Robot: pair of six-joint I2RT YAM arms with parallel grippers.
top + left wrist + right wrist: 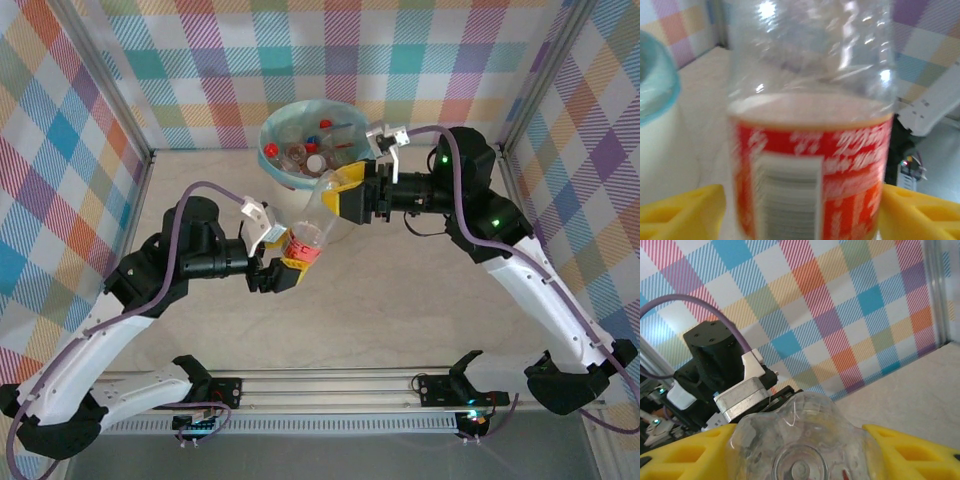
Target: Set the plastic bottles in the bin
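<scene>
A clear plastic bottle (306, 240) with a red-orange label hangs in the air between both arms, slanting up toward the bin (283, 176). My right gripper (338, 198) is shut on its clear bottom end (800, 435), with a yellow finger pressing on each side. My left gripper (284, 264) straddles the label end (810, 175). A narrow gap shows at its left finger (685, 210), and the bottle is blurred against the sharp fingers. The cream-white bin with its light blue bag (655, 95) holds several bottles (303, 152) with red and white caps.
Aluminium frame posts and checkered cloth walls enclose the table on three sides. A rail with two black brackets (455, 385) runs along the near edge. The bin stands at the back centre, just left of my right wrist.
</scene>
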